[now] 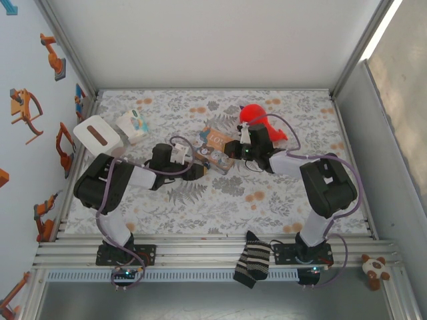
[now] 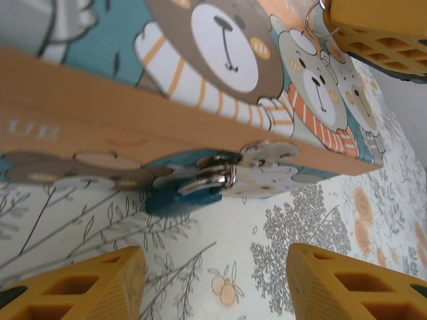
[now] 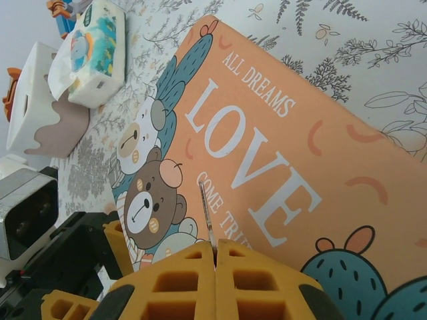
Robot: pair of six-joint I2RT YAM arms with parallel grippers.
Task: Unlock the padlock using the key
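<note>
— What is met first, nearest the arm bases?
— A dark and cream striped sock (image 1: 252, 261) is seen draped over the near rail, between the 2 bases.

— And the left gripper (image 2: 213, 270)?
— It is held low, just short of the tin's side. Its 2 yellow fingers are spread, and the leaf-printed tablecloth (image 2: 300, 220) is seen between them.

— Where is the lock found?
— The tiny dark padlock with a blue body (image 2: 177, 199) is hung from the silver hasp (image 2: 267, 152) on the side wall of the tan and teal "LOVE" tin box (image 3: 280, 153), straight ahead of those fingers.

— The right gripper (image 3: 215, 257)?
— It is held above the lid, fingers pressed together, with a thin silver key (image 3: 205, 213) pinched edge-on between them.

— Beyond that?
— A red plush toy (image 1: 257, 115) is set just behind; a white tissue box (image 1: 99, 137) and a soft tissue pack (image 1: 135, 125) are placed far left.
</note>
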